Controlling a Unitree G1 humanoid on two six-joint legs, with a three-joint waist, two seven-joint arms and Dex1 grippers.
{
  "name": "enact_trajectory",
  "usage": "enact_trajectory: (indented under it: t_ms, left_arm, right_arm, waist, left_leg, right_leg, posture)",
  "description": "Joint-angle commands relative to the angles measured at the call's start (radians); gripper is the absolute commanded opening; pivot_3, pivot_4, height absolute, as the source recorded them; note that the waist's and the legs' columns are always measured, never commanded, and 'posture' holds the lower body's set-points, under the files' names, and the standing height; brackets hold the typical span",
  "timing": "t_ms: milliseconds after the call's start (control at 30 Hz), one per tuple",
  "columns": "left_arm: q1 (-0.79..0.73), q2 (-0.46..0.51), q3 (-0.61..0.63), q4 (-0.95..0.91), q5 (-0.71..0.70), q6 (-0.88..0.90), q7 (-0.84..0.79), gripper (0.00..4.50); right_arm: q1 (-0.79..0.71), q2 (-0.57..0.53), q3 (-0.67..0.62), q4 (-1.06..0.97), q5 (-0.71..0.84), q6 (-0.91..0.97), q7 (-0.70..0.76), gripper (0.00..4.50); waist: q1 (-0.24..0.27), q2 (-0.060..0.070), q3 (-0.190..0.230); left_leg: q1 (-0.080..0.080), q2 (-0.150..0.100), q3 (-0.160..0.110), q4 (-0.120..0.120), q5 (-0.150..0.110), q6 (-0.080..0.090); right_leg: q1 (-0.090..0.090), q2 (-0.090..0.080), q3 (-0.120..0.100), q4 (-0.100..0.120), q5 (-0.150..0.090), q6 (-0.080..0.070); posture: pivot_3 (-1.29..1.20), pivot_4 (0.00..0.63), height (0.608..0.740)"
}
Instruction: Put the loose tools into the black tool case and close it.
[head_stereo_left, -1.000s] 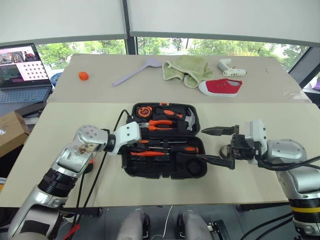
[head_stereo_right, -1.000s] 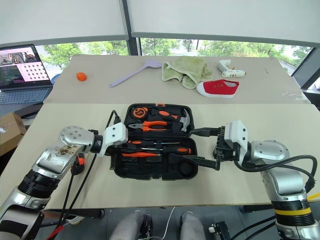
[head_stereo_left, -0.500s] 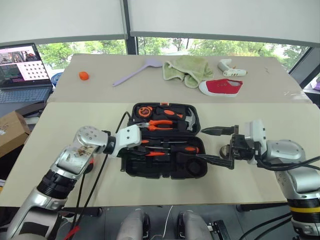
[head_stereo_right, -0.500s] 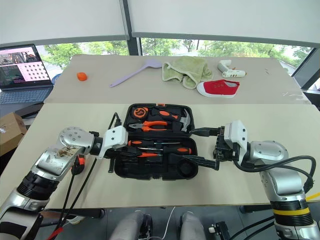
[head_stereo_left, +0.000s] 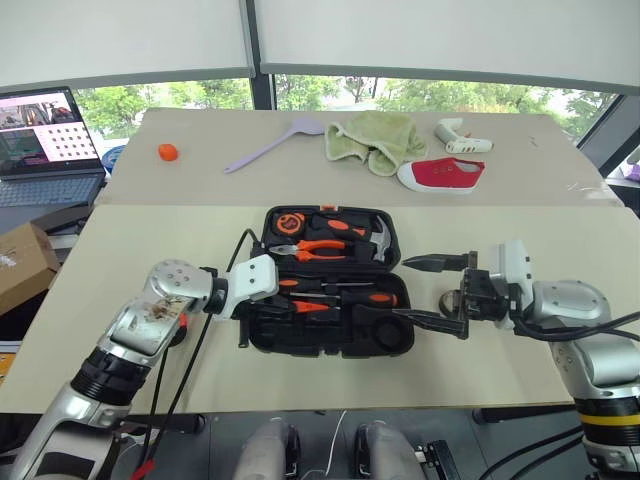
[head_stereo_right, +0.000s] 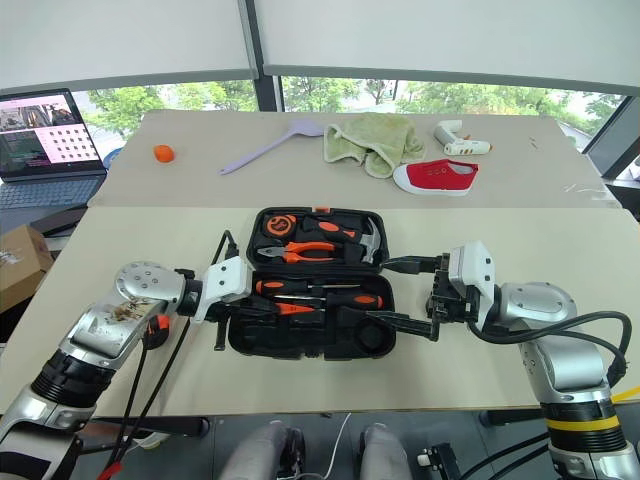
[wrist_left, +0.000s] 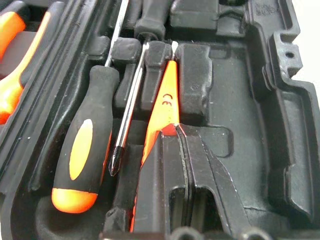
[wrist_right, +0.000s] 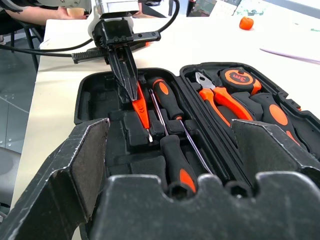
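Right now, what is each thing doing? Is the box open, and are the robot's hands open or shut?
Tool case: open, lying flat on the table.
Left gripper: shut on the orange utility knife, inside the case.
Right gripper: open, holding nothing, beside the case.
Two screwdrivers: lying in their slots.
Laptop: open, screen on.

The tool case (head_stereo_left: 330, 345) was seen to be black throughout. Orange-and-black handles were noted on the screwdrivers (wrist_left: 82, 155), and the utility knife (wrist_left: 164, 102) was mostly orange. The pliers (wrist_right: 225, 97) were fitted with orange grips. Black fingers were observed on the left gripper (wrist_right: 126, 70) and the right gripper (head_stereo_left: 432, 292). The table (head_stereo_left: 150, 250) was finished in plain beige.
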Motion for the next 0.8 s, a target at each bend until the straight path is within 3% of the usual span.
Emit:
enact_trajectory:
  t_ms: [33,167,300,400,533,600,733,800]
  left_arm:
    - [0.004,-0.007,0.067,-0.047,-0.053,0.013,0.031,0.06]
    - [0.084,-0.011,0.194,-0.098,-0.119,0.022,0.099,0.06]
    - [0.301,0.019,0.432,-0.169,-0.258,-0.015,0.063,0.06]
    - [0.544,-0.034,0.701,-0.202,-0.307,-0.084,0.099,0.77]
    - [0.848,-0.148,0.995,-0.195,-0.285,-0.173,0.195,2.28]
    - [0.925,-0.175,1.047,-0.178,-0.283,-0.193,0.220,3.15]
    - [1.079,-0.257,1.140,-0.104,-0.279,-0.173,0.318,4.44]
    - [1.110,-0.285,1.136,-0.142,-0.296,-0.164,0.352,4.44]
  right_arm:
    - [0.004,-0.004,-0.028,-0.015,0.015,-0.023,0.008,4.50]
    - [0.012,0.003,-0.045,-0.015,0.030,-0.029,0.011,4.50]
    - [0.022,0.008,-0.076,-0.004,0.057,-0.045,0.033,4.50]
    - [0.039,0.006,-0.086,0.018,0.065,-0.069,0.070,4.50]
    - [0.040,0.022,-0.087,0.068,0.060,-0.129,0.117,4.50]
    - [0.039,0.032,-0.087,0.076,0.066,-0.141,0.123,4.50]
    - [0.052,0.079,-0.075,0.098,0.034,-0.239,0.139,4.50]
    - [0.053,0.088,-0.068,0.104,0.031,-0.249,0.139,4.50]
  waist:
    - [0.002,0.000,0.000]
    - [0.000,0.000,0.000]
    - [-0.014,0.000,0.000]
    - [-0.015,0.000,0.000]
    - [-0.026,0.000,0.000]
    - [-0.022,-0.001,0.000]
    - [-0.001,-0.001,0.000]
    - [0.004,-0.001,0.000]
  left_leg:
    - [0.000,0.000,0.000,0.000,0.000,0.000]
    - [0.000,0.000,0.000,0.000,0.000,0.000]
    - [0.000,0.001,0.000,-0.001,0.000,0.000]
    - [0.000,0.001,0.000,-0.001,0.000,-0.001]
    - [0.002,0.002,0.000,-0.003,0.000,0.000]
    - [0.002,0.002,-0.001,-0.003,-0.001,0.000]
    - [0.005,0.001,-0.003,-0.004,-0.011,-0.001]
    - [0.005,0.000,-0.003,-0.003,-0.012,0.001]
  right_leg:
    - [0.000,0.000,0.000,0.000,0.000,0.000]
    - [0.000,0.000,0.000,0.000,0.000,0.000]
    - [-0.001,0.000,0.001,-0.001,0.000,0.000]
    - [-0.001,-0.001,0.000,-0.001,0.000,0.000]
    - [0.000,-0.003,0.001,-0.003,0.000,-0.001]
    - [0.000,-0.003,0.000,-0.004,0.000,-0.001]
    - [-0.002,-0.010,-0.002,-0.005,0.000,-0.001]
    - [-0.001,-0.014,-0.003,-0.006,0.000,-0.001]
  posture:
    - [0.00,0.150,0.740]
    - [0.00,0.150,0.740]
    - [0.00,0.150,0.740]
    - [0.00,0.150,0.740]
    - [0.00,0.150,0.740]
    - [0.00,0.150,0.740]
    - [0.00,0.150,0.740]
    - [0.00,0.150,0.740]
